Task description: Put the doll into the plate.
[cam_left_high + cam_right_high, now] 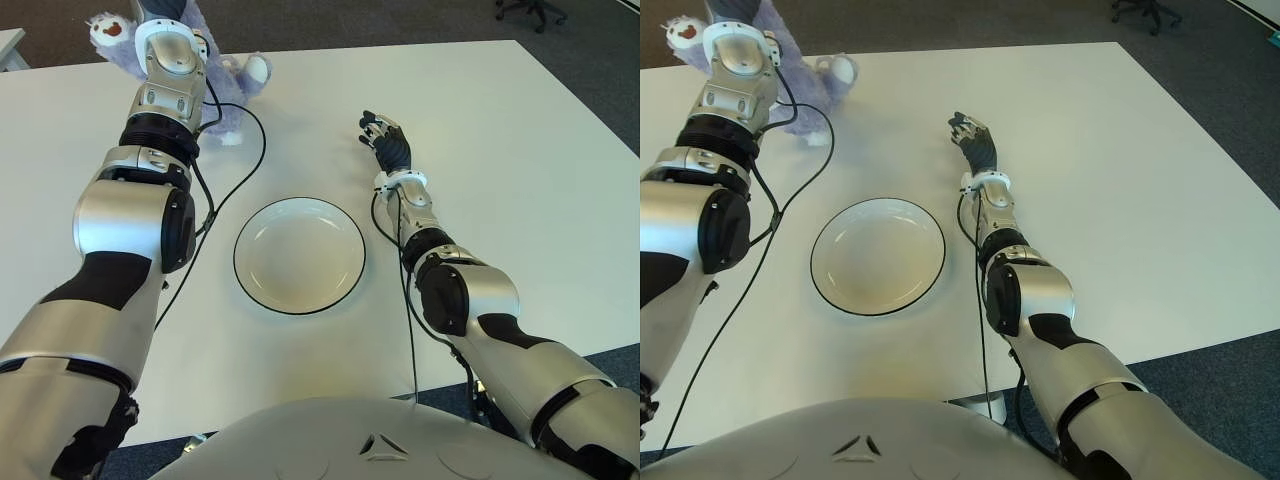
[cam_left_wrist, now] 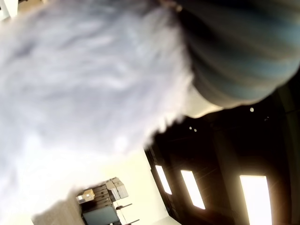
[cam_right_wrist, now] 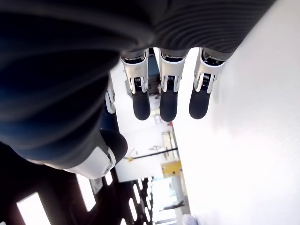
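Honestly, the purple doll (image 1: 228,88) sits at the table's far edge, pressed against the left hand (image 1: 170,40) — its fingers I can't tell. A loose hold drops it short of the plate (image 1: 340,285). The right hand (image 1: 388,143) shows right of the plate, fingers relaxed, empty.

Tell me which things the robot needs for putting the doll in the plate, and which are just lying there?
Needed:
- doll, fluffy and purple, at the table's far left
- plate, empty, in the middle
- left hand, up against the doll

Just there:
- right hand, holding nothing, right of the plate
- black cable
- table
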Robot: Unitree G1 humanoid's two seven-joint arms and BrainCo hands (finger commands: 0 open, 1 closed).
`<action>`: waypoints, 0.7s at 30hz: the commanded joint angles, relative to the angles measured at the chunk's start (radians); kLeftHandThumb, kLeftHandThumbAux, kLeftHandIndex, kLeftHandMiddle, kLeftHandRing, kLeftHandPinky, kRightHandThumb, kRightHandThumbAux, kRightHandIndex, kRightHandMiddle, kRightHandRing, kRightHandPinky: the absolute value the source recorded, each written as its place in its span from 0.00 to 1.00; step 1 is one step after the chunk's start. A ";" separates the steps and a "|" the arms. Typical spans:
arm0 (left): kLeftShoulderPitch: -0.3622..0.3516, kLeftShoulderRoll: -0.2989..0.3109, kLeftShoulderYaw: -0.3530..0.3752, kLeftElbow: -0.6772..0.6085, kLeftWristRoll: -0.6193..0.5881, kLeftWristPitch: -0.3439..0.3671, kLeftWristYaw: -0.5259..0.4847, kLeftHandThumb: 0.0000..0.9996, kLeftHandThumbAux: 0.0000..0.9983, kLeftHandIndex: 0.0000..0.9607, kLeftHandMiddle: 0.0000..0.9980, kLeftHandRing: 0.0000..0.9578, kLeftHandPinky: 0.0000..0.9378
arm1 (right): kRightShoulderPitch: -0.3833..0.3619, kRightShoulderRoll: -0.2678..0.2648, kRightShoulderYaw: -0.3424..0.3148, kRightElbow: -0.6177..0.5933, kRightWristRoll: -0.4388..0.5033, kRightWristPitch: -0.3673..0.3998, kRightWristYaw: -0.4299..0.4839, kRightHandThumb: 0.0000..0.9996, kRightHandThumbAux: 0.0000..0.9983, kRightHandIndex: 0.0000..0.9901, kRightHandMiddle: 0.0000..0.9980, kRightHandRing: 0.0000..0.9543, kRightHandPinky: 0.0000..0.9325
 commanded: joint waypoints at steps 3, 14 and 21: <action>-0.015 -0.013 -0.023 0.013 0.020 -0.018 -0.020 0.70 0.71 0.46 0.85 0.89 0.89 | 0.048 0.009 -0.001 0.037 -0.003 0.042 -0.001 0.70 0.73 0.40 0.14 0.14 0.16; -0.012 -0.034 -0.050 -0.036 0.022 -0.005 -0.031 0.70 0.71 0.46 0.85 0.89 0.90 | 0.046 0.012 -0.002 0.037 -0.004 0.051 -0.014 0.71 0.74 0.40 0.15 0.13 0.17; 0.011 -0.042 -0.061 -0.099 0.028 0.003 -0.040 0.70 0.71 0.46 0.85 0.90 0.90 | 0.048 0.013 -0.001 0.037 -0.005 0.043 -0.011 0.70 0.74 0.40 0.14 0.13 0.16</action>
